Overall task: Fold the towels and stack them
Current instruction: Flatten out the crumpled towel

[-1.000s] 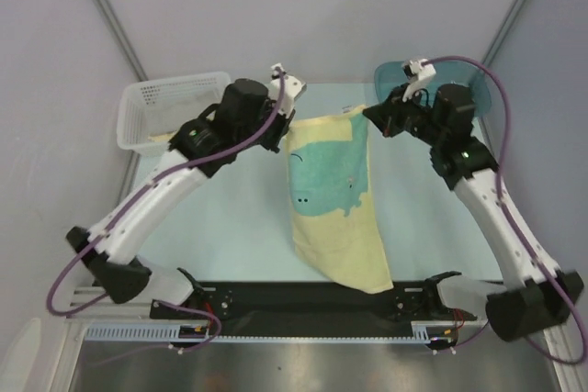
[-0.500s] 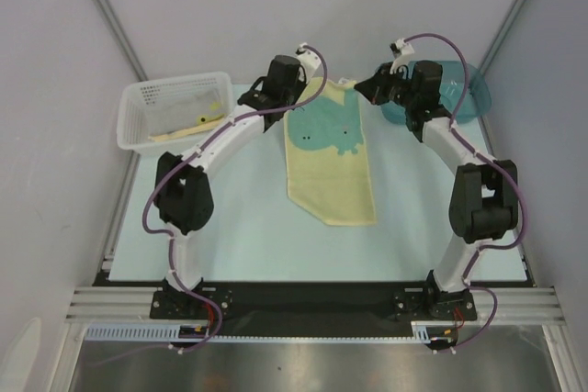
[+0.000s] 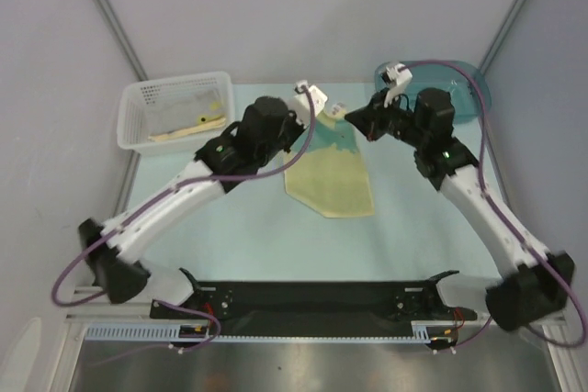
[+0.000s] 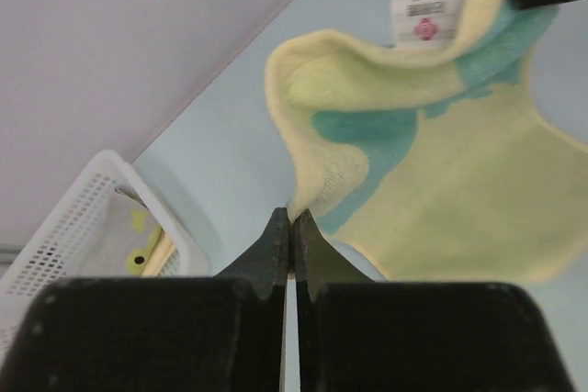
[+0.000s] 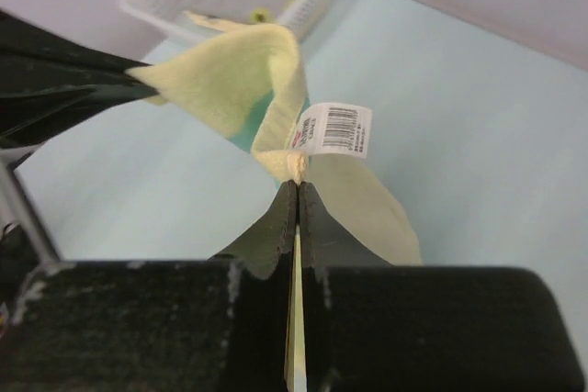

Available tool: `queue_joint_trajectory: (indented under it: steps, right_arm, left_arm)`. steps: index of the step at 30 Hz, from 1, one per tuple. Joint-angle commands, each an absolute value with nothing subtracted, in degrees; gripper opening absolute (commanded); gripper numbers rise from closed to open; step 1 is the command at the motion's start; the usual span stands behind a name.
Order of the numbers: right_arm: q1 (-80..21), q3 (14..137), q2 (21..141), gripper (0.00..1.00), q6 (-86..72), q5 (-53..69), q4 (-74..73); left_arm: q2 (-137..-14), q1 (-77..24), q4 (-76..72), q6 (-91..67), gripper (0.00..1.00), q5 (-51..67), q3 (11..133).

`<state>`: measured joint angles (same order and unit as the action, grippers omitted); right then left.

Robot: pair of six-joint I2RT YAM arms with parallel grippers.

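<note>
Between the left hand (image 4: pixel 289 219) and the right hand (image 5: pixel 299 186), each pinching a corner, the teal-faced yellow towel (image 3: pixel 335 181) has been drawn back from full stretch, its lower half swinging above the tabletop (image 3: pixel 418 227) beneath them, so the shaking-out looks under way.

The towel (image 3: pixel 335 181) loses its far edge beneath the left pincer (image 4: pixel 291 218); behind the right pincer (image 5: pixel 299 185), the bin (image 3: pixel 476 91) shows only partly.

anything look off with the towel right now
Nothing spilled or torn. The towel, pinched at its far corners by left gripper and right gripper, sags between them; its near edge hangs slanted above the table.
</note>
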<state>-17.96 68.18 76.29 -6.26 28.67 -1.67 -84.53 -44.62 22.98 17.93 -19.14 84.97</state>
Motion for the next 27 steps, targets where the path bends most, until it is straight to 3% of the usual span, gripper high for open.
queue_joint_trajectory:
  steps: [1,6,11,20,24,27]
  right_arm:
    - [-24.15,64.7,58.42,0.0,-3.42,21.46,-9.92]
    - [-32.41,60.3,44.31,0.0,-6.76,16.44,-16.6]
    - [-36.03,63.45,37.01,0.0,-10.63,17.22,-18.54]
    - [-36.56,72.59,41.04,0.0,-8.19,15.31,-16.53]
    - [-36.21,72.07,45.69,0.0,-3.97,8.71,-16.61]
    - [-31.85,69.44,51.05,0.0,-3.86,9.74,-14.69]
  left_arm:
    - [-70.43,-50.6,31.78,13.91,0.0,-22.24,81.57]
    - [-57.51,-57.73,39.89,8.71,0.0,-18.82,80.86]
    - [-53.53,-61.96,43.94,5.45,0.0,-12.06,86.56]
    - [-60.8,-62.05,46.41,8.35,0.0,-14.06,103.09]
    - [-65.47,-61.61,44.04,11.33,0.0,-19.41,99.86]
    - [-70.02,-56.36,41.23,9.24,0.0,-16.02,95.11]
